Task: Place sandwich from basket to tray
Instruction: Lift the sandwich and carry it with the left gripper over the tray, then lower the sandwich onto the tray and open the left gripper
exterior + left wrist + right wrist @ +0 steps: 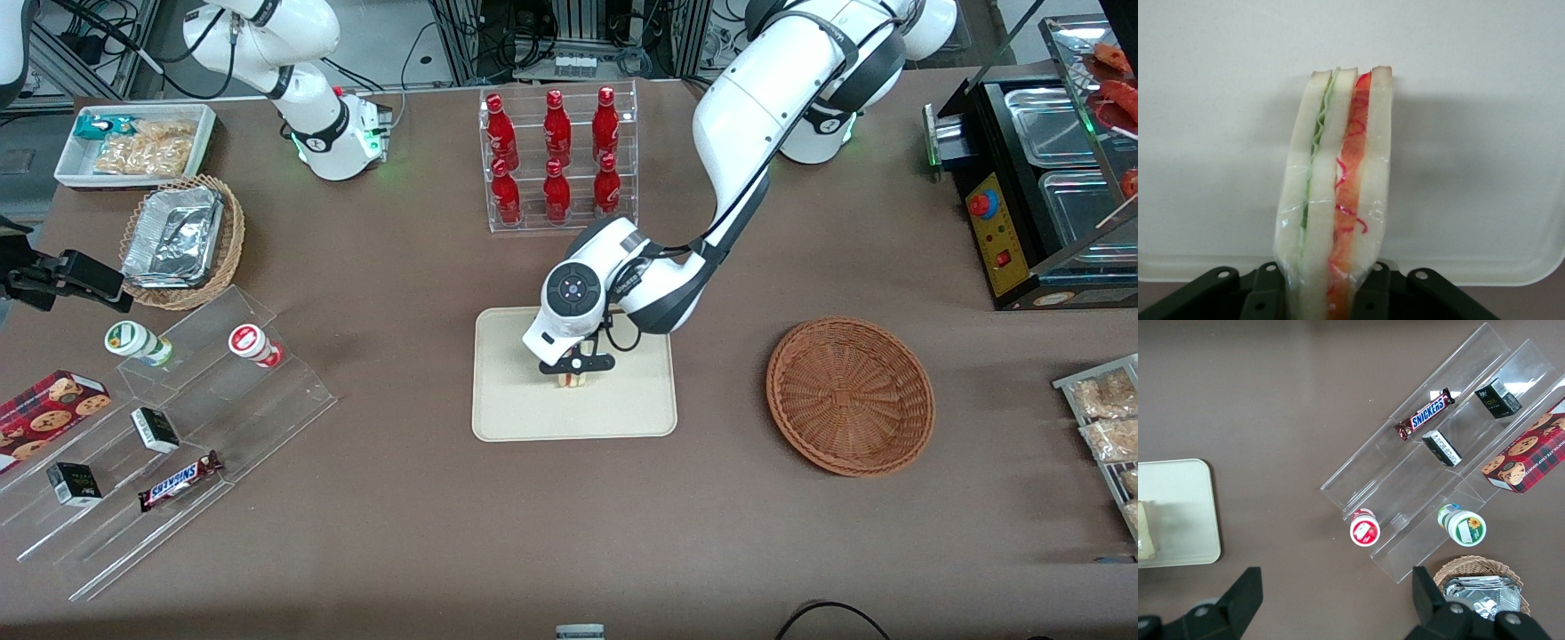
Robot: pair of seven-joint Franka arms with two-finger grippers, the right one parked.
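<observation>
Clear acrylic stepped shelving sprawls across the brown tabletop nearest the front camera, toward the parked arm's end from the tray; its lowest steps are hard to trace, so transparent is the plastic. On it lie a Snickers bar, small dark boxes, two lidded cups and a red cookie box cut off at the edge.

At the middle sits the tray, a flat cream rectangle with rounded corners and a low rim. Over it hangs the left arm's end effector, its fingers clenched on the sandwich. From the front the wrist housing hides most of the wedge; whether its lower edge touches the tray cannot be told. The left wrist view shows the sandwich wrapped in clear film, three pale bread slices with a green layer and a red-pink layer between, its gripped end sunk between the black finger pads.

Toward the working arm's end from the tray rests the basket, round, shallow, reddish-brown wicker, with nothing in it.

Farther from the camera than the tray, a clear rack holds six red bottles. A lighter wicker basket toward the parked arm's end carries crumpled foil trays.
</observation>
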